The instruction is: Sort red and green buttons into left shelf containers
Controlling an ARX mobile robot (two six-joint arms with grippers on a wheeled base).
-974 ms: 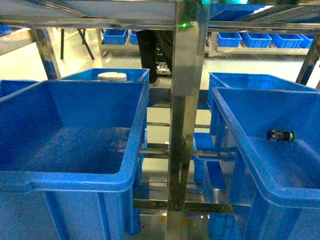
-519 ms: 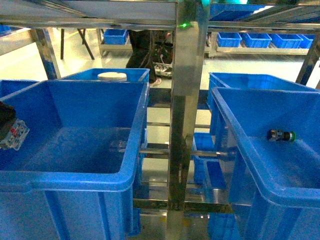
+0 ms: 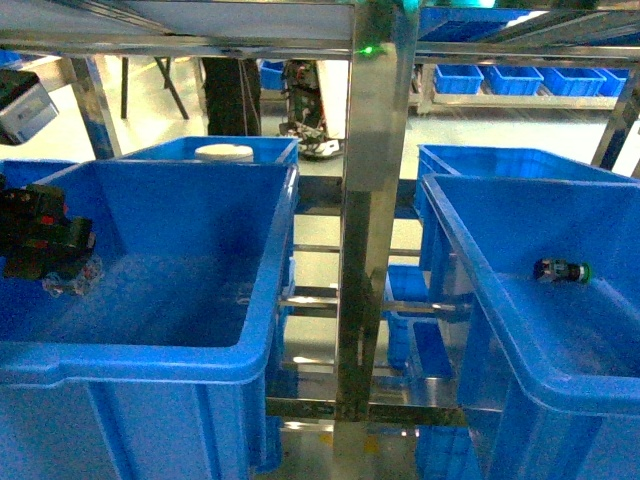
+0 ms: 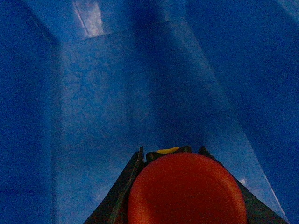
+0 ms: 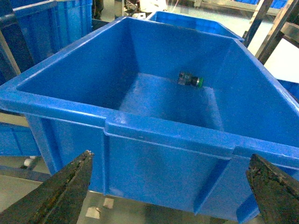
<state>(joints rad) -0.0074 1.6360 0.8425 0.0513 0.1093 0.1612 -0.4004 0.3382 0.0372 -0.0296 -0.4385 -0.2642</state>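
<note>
Steel shelf post [image 3: 372, 200] splits two deep blue bins. Left gripper [image 3: 45, 240] is inside the left bin [image 3: 150, 365], at its left wall, clamped on the red button [image 4: 187, 191]; the cap blocks the bottom centre of the wrist view. Green button [image 5: 190, 80] lies on the right bin [image 5: 154, 133] floor near the back wall. Right gripper [image 5: 170, 196] jaws spread wide, outside that bin's front. White disc [image 3: 224, 152] sits behind; can't tell what it is.

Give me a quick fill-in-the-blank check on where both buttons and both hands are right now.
1. The left hand grips a push-button with a round ____ cap.
2. That hand sits inside the large deep blue plastic bin on the ____.
3. The green-capped metallic push-button lies on the floor of the ____ blue bin.
4. The right hand, outside that bin, is ____.

Missing words: red; left; right; open
</note>
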